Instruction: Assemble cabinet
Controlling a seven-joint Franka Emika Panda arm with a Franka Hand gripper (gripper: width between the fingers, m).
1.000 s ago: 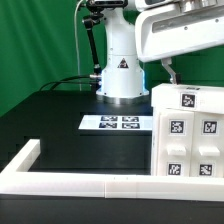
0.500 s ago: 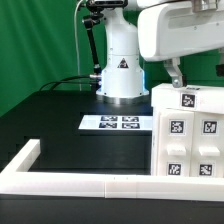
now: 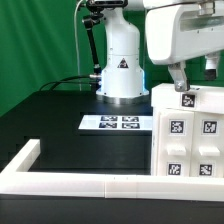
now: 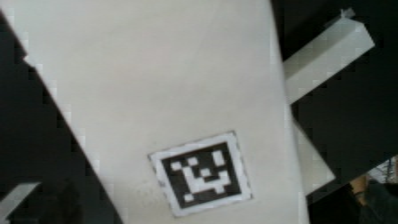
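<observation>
1. The cabinet [image 3: 187,130] stands on the black surface [image 3: 60,115] at the exterior view's right, against the white border rail [image 3: 90,183] that runs along the front. You can see five tags on its front face.

2. Change over the last second: the arm's white housing has turned and dropped a little. The end effector [image 3: 184,86] now sits right at the cabinet's top, close by the top tag.

3. End effector state: open. One grey finger [image 3: 177,77] shows in the exterior view, and the other hangs below the housing too, with a wide gap between them.

4. The wrist view is filled by a white cabinet panel [image 4: 160,90] carrying one tag [image 4: 210,171], very near the lens. So the wrist is low over the top face.

5. The marker board [image 3: 113,123] lies flat near the robot base, apart from the cabinet and untouched.

6. Judgement: this turn looks like lining up over the cabinet's top, for a grasp or a press on the upper piece. Watch whether contact is made; no gap or touch can be confirmed here.
</observation>
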